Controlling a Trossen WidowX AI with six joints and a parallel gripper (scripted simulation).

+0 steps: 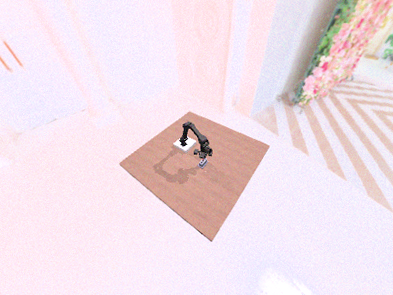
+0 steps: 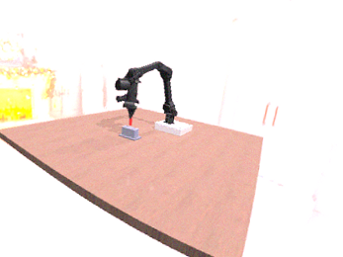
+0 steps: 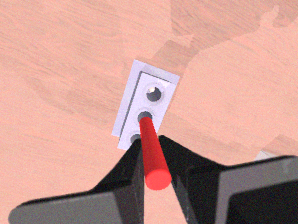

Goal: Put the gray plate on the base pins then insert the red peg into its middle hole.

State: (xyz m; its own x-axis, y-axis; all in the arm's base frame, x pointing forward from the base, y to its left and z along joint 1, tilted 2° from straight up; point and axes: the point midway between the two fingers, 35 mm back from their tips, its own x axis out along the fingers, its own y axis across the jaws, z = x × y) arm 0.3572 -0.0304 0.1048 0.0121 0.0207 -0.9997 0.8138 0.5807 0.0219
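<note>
Between my fingertips (image 1: 203, 158) (image 2: 131, 117) I pinch the red peg (image 2: 130, 122) (image 3: 154, 155); its tip overlaps the middle hole (image 3: 145, 116) beyond them. Advice: centre, keep upright, lower gently, release once seated.

red peg (image 3: 154, 155) in wrist view, lower end's seating in the middle hole unclear, third hole (image 3: 135, 139) partly covered by the gripper (image 3: 150, 142), pins indistinct, plate details in top view too small to tell
</note>
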